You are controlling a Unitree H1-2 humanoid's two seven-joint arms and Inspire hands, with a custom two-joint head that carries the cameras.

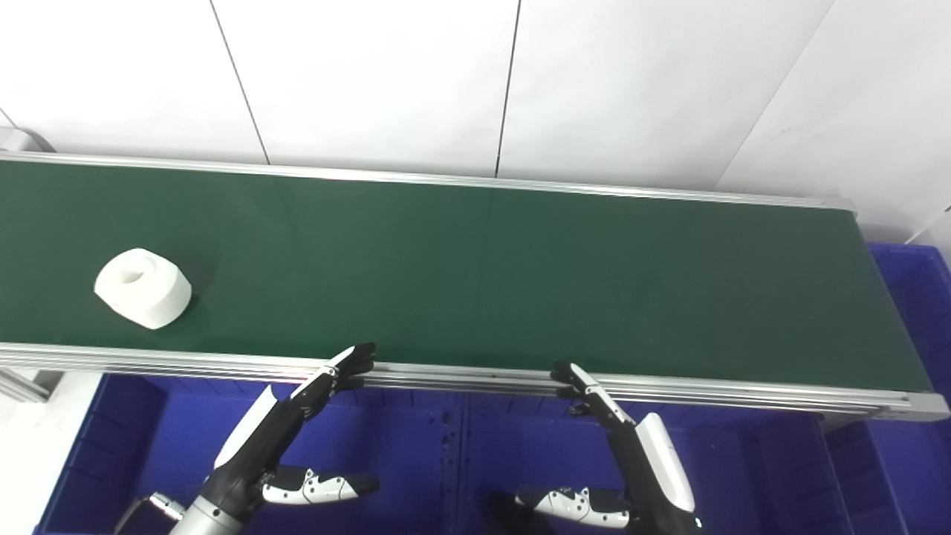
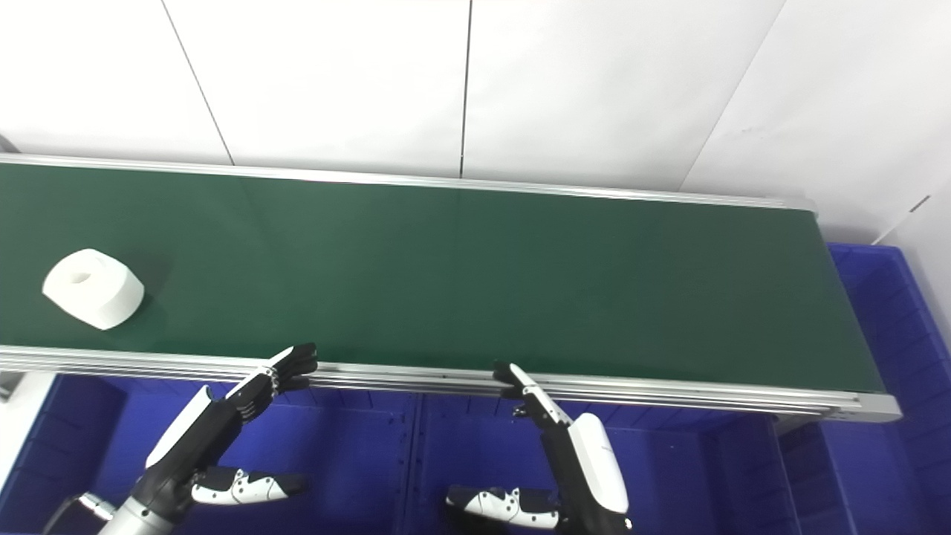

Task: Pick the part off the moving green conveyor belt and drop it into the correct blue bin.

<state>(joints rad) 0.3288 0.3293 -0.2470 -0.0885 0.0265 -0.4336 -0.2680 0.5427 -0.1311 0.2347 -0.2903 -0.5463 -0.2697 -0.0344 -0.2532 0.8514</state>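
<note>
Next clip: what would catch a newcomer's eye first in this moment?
A lone white part with a hole in its top sits far left on the long green conveyor belt, bright against it. Below the belt's near rail, the left hand and right hand wait open, fingers stretched toward the rail, above the blue bins. Another blue bin sits at the belt's right end.

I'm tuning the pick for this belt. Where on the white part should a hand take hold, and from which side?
Probably across the white part's smooth outer walls, coming down from above with the left hand, the nearer one. The part sits flat on the green conveyor belt with its recessed hole facing up; the low, rounded block offers opposing sides for fingers and thumb. The hole looks too shallow to hook.
</note>
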